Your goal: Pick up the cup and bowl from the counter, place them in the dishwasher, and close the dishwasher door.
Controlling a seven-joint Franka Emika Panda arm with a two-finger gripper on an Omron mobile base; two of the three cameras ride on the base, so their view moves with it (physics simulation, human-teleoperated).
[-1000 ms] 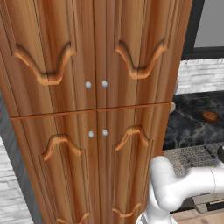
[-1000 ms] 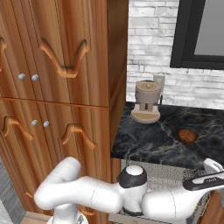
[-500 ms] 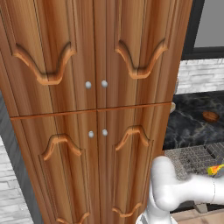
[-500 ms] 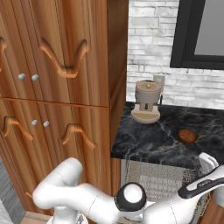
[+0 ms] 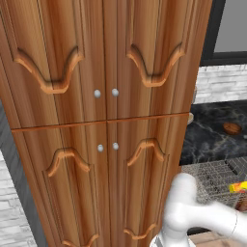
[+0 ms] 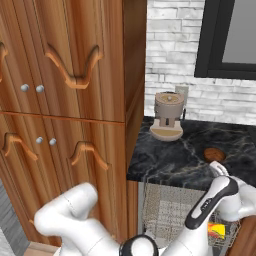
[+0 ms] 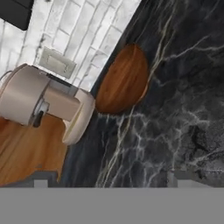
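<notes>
The bowl (image 7: 124,79) sits on the black bench (image 7: 175,109), upper middle of the hand view; the cup (image 6: 216,230) already lies in the dishwasher rack (image 6: 165,212). Our pincer stands apart and empty, so we should centre over the rim before descending.

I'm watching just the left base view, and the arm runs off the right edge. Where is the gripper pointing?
Observer: In the hand view the gripper faces the bowl, which sits on the counter ahead of it.
Operator: Is it holding anything?
Observer: No. The jaws stand open with bare counter between them, and the bowl is untouched.
Operator: Anything near the bowl to watch for?
Observer: A beige coffee machine stands on the counter by the brick wall. In the right base view it is left of the bowl, with a gap between them.
</notes>
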